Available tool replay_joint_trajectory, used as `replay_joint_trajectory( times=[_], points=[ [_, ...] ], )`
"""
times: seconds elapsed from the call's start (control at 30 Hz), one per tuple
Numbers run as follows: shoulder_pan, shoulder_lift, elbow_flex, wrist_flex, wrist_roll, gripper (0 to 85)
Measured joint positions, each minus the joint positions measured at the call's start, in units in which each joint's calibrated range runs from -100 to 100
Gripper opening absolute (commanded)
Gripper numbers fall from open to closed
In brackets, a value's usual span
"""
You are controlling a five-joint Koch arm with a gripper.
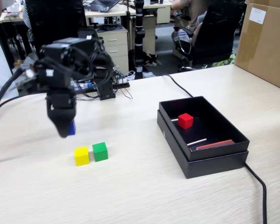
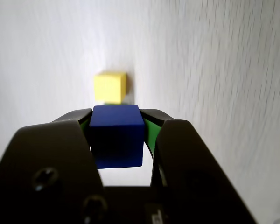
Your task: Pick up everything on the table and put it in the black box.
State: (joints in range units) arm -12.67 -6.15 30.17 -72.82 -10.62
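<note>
My gripper [image 1: 65, 130] is shut on a blue cube [image 2: 116, 135], held between both jaws a little above the table. In the fixed view only a corner of the blue cube [image 1: 72, 128] shows beside the black fingers. A yellow cube [image 1: 81, 155] and a green cube [image 1: 100, 151] sit side by side on the table just in front of the gripper. In the wrist view the yellow cube [image 2: 110, 87] lies beyond the blue one, with a sliver of green between them. The black box [image 1: 210, 161] stands to the right and holds a red cube [image 1: 185, 120].
Inside the box also lie a white stick [image 1: 196, 141] and a red flat piece [image 1: 214, 144]. A black cable [image 1: 259, 186] runs past the box's right corner. The arm's base and wiring [image 1: 102, 86] stand at the back left. A cardboard box [image 1: 266, 42] stands far right.
</note>
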Motion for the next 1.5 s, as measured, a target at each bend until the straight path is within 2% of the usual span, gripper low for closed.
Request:
replay_joint_trajectory(
  times=[0.13,0.27,0.43,0.47,0.6,0.77,0.93,1.0,1.1,1.17,1.33,1.5],
  points=[
    [7.18,-17.61,-12.51,0.0,3.96,7.0],
    [15.48,-26.54,-16.52,0.0,9.13,7.0],
    [24.62,-25.89,-16.25,0.0,15.24,7.0],
    [26.52,-21.36,-11.41,0.0,16.56,7.0],
    [29.6,-10.74,-1.19,0.0,18.51,7.0],
    [30.72,4.92,6.3,0.0,20.27,7.6],
    [30.77,12.04,6.3,0.0,21.25,8.1],
    [30.77,13.46,6.3,0.08,21.54,14.4],
    [30.62,16.44,6.85,0.15,22.08,15.2],
    [30.62,18.12,7.03,0.23,22.32,25.8],
    [30.57,18.38,7.03,0.39,22.32,40.4],
    [30.09,11.65,3.38,0.54,22.32,40.7]
  ],
)
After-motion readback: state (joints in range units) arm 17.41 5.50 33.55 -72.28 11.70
